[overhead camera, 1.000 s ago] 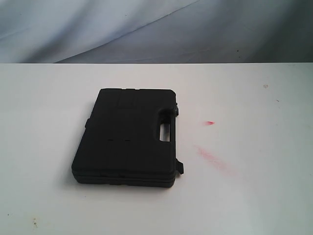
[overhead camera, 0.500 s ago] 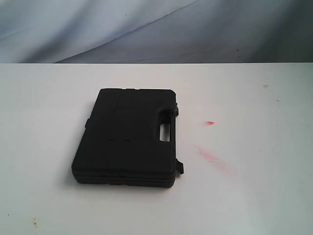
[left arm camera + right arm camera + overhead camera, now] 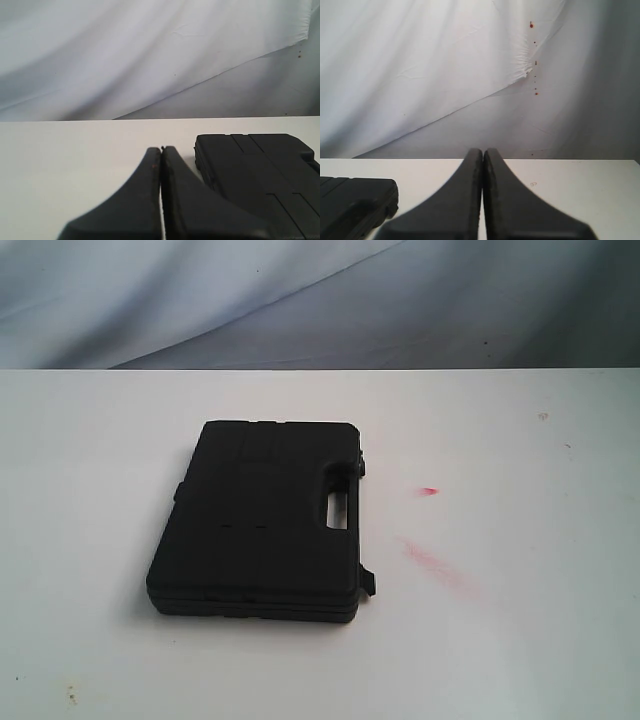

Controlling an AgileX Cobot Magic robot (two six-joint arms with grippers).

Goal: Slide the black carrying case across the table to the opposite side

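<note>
In the exterior view, the black carrying case (image 3: 262, 520) lies flat and closed on the white bench (image 3: 520, 660), left of the middle, with bare bench on every side. Its handle slot (image 3: 335, 513) sits along the edge that faces the view's right, and two small latches (image 3: 368, 583) jut from that same edge, one near each end. The lid is so dark that its mouldings barely read. Red smudges (image 3: 432, 562) mark the bench to the right of the case, apart from it, and a few dark specks (image 3: 70, 695) dot the near left corner. A pale cloth backdrop (image 3: 300, 300) hangs behind the far edge.

In the left wrist view, the left tool (image 3: 161, 150) has its two dark fingers pressed together, only a hairline seam between them and nothing pinched. Their bases are blurred and cut off by the frame. One corner and part of the case's lid show beyond one finger; the rest runs out of frame, and whether finger and case touch cannot be told here.

In the right wrist view, the right tool (image 3: 483, 151) is likewise pressed together on nothing. Only a blurred corner of the case shows at the frame edge, well apart from the fingertips
</note>
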